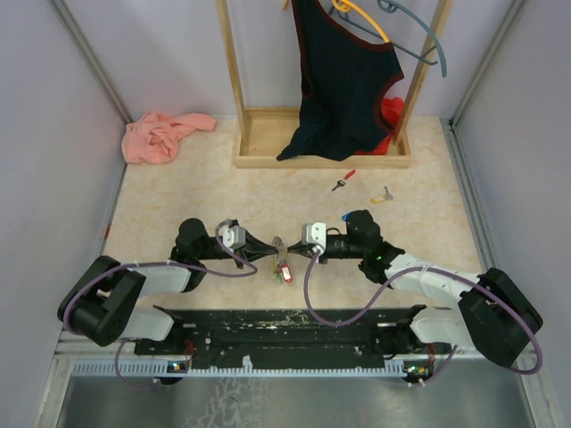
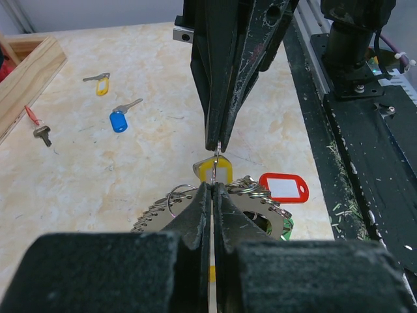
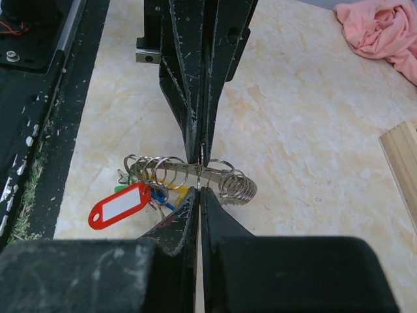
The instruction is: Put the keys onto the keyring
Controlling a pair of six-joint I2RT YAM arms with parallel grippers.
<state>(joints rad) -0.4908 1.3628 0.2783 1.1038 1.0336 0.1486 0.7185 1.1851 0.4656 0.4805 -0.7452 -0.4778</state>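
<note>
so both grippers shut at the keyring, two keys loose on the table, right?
Three lie loose, not two: red key, blue key, yellow key, as the left wrist view shows. Left gripper and right gripper are shut at the keyring.

The keyring is shiny silver metal wire loops. The red tag hanging on it is glossy plastic. Beneath it the table looks smooth, matt, marbled beige. Beyond it lie a soft pink cloth and a bare, pale wooden frame.
</note>
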